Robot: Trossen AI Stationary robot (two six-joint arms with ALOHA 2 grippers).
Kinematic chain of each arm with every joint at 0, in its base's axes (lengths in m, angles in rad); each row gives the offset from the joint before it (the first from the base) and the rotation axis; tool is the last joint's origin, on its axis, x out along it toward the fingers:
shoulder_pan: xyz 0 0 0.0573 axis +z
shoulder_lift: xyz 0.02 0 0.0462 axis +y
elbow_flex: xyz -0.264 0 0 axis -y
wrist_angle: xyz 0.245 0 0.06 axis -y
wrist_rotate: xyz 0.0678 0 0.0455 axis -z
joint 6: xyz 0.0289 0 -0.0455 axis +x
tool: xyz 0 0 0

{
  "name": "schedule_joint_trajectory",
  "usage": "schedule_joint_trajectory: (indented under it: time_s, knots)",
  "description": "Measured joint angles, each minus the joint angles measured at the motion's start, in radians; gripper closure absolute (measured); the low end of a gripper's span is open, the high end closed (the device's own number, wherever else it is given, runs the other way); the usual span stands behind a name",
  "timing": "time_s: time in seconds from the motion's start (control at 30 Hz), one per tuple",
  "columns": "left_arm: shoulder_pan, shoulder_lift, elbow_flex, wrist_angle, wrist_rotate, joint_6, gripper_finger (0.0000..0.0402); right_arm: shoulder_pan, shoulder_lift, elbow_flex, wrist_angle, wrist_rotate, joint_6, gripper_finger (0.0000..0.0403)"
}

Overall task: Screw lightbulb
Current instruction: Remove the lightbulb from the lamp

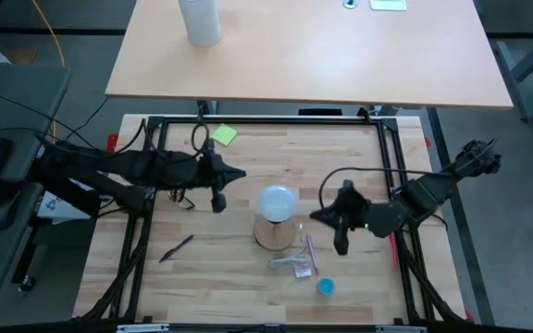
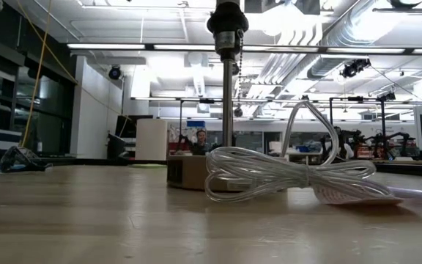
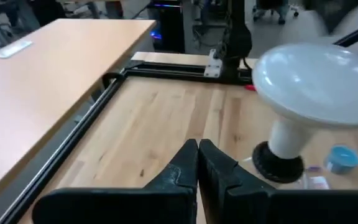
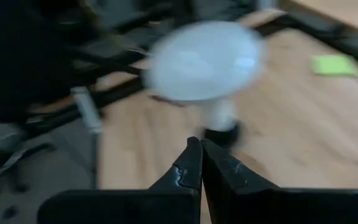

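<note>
Lightbulb (image 1: 278,201) stands upright in the black socket (image 3: 279,165) on the wooden base (image 1: 274,232), between both arms. Its glass globe looks light, smooth and breakable; best held gently around the globe's widest part. Left gripper (image 1: 218,201) and right gripper (image 1: 341,243), beside the lightbulb, are closed and empty. White container visible on the desk beyond the table.

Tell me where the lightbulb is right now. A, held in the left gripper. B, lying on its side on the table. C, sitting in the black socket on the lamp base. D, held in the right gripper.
C: the lightbulb stands upright with its neck in the black socket, while the left gripper and right gripper are both shut on nothing, clear of it.
</note>
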Motion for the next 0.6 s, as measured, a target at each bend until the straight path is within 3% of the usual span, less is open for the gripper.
schedule_joint_trajectory:
  time_s: [0.13, 0.33, 0.6]
  knots:
    - [0.073, 0.05, -0.005, 0.043, 0.091, 0.037, 0.0401, -0.001, 0.041, 0.0, 0.179, -0.11, -0.109, 0.0403]
    - [0.136, 0.154, -0.005, 0.282, 0.31, 0.045, 0.0401, -0.035, 0.12, 0.0, 0.349, -0.128, -0.196, 0.0403]
    - [0.098, 0.174, -0.005, 0.291, 0.383, -0.031, 0.0401, -0.104, 0.168, 0.0, 0.359, -0.085, -0.192, 0.0403]
